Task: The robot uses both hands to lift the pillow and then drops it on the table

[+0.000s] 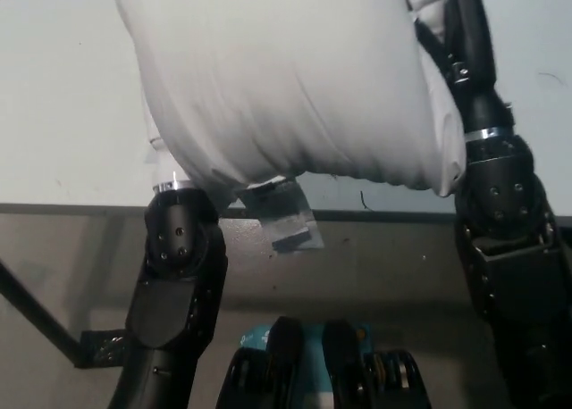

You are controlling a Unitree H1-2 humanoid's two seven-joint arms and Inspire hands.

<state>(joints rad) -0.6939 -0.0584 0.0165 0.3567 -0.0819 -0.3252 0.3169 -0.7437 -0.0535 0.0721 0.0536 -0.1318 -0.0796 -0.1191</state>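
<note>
While the pillow [286, 79] hangs raised between the two arms, its near edge stops just short of the near edge of the white table [63, 114], and a care label [284, 214] dangles from that near seam over the gap before the table.

Nearest the onlooker, both forearms rise from below, one at each side of the pillow. On the left, the wrist disappears under the pillow's lower left corner; the left hand [163, 166] is almost wholly covered by fabric, and whether its fingers are closed or spread cannot be told. On the right, the black right hand [466, 34] runs up along the pillow's right flank, pressed against it; its fingers are hidden by the pillow and the frame's top, so their state cannot be told either.

Further off, the pillow fills the upper middle of the view, its long axis running left to right, spanning from one hand to the other. It appears held by side pressure, clear of the table surface.

Judgement: the lift is still under way. The drop depends on both hands parting sideways, away from the pillow's ends, so that it falls onto the table rather than off its near edge.
</note>
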